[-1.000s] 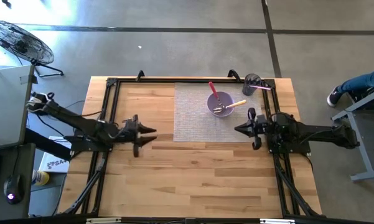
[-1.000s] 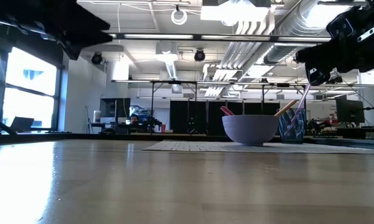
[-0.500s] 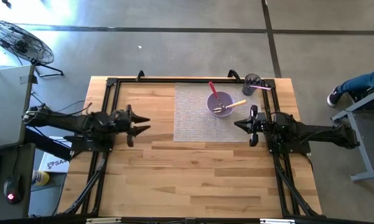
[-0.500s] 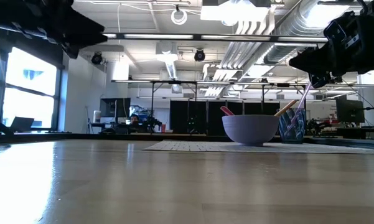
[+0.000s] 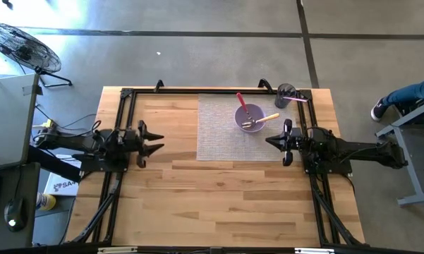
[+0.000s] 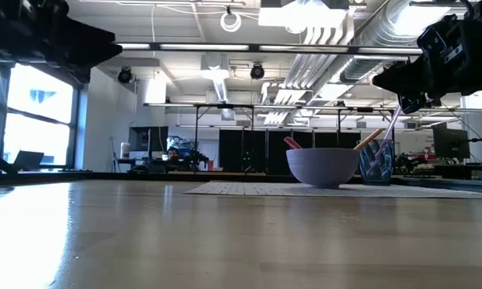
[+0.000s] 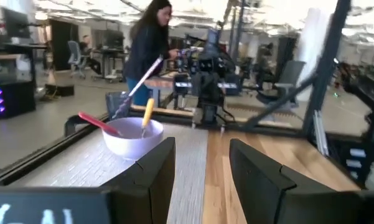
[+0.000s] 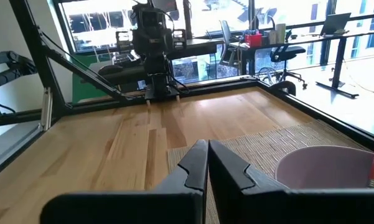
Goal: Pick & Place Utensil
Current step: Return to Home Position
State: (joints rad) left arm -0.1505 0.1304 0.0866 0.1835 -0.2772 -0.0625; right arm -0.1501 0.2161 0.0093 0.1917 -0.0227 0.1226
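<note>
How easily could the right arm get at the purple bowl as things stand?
Probably easily. The right gripper hangs shut at the edge of the mat, near the bowl, with nothing standing between them. The handle of the yellow fork pokes out toward that side, so it may get nudged.

My high view hangs overhead and looks straight down on the whole surface [image 5: 219, 204], far enough off to take in both arms, while my low view sits at surface height and looks level across the wood to the purple bowl [image 6: 322, 167] and the room behind. My two wrist views ride close and face each other: one looks out past the left fingers [image 7: 152, 168] to the right arm [image 7: 205, 74], the other past the right fingers [image 8: 190, 168] to the left arm [image 8: 152, 37]. All four share the bowl on the mat [image 5: 219, 130].
</note>
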